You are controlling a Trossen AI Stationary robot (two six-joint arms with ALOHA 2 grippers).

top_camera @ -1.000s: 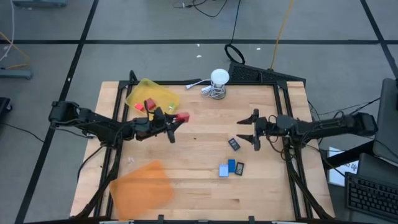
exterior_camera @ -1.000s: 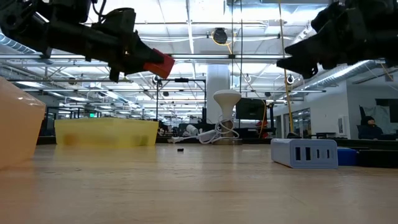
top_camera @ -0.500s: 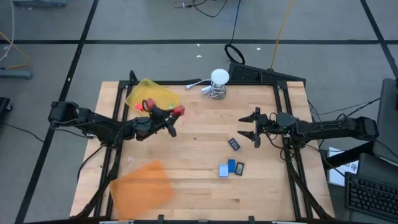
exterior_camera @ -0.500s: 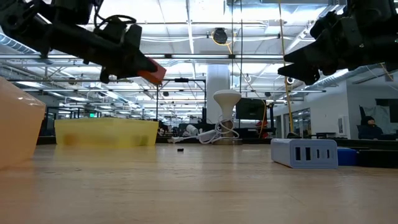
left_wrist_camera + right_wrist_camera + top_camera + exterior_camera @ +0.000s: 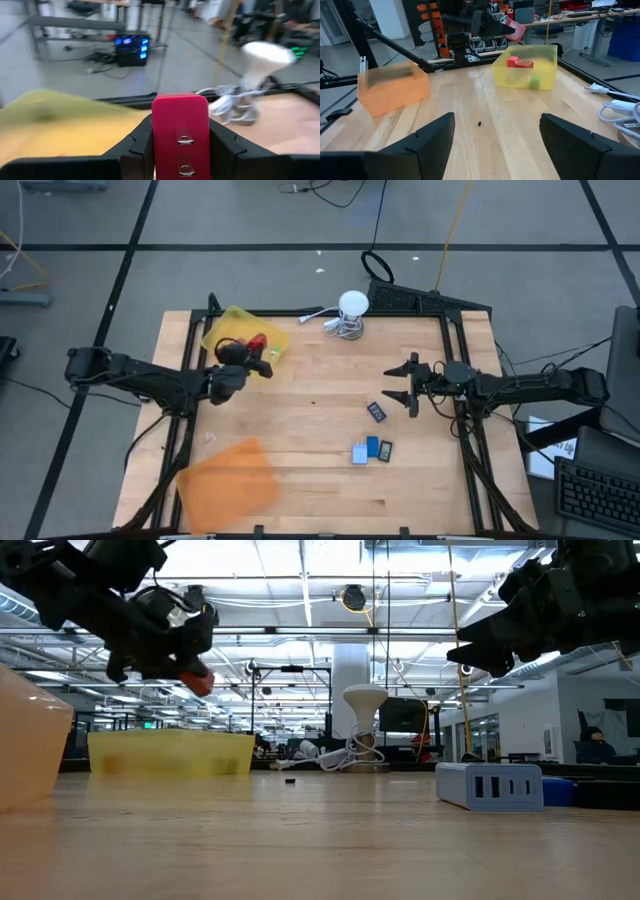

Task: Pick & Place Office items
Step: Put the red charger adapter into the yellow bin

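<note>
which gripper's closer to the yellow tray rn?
Left. The left gripper hangs over the yellow tray, shut on a red block. The right gripper hovers open across the table, near the dark block.

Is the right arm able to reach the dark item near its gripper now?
Probably yes. The right gripper is open, and the dark item lies apart from the other pieces, with nothing between them.
</note>
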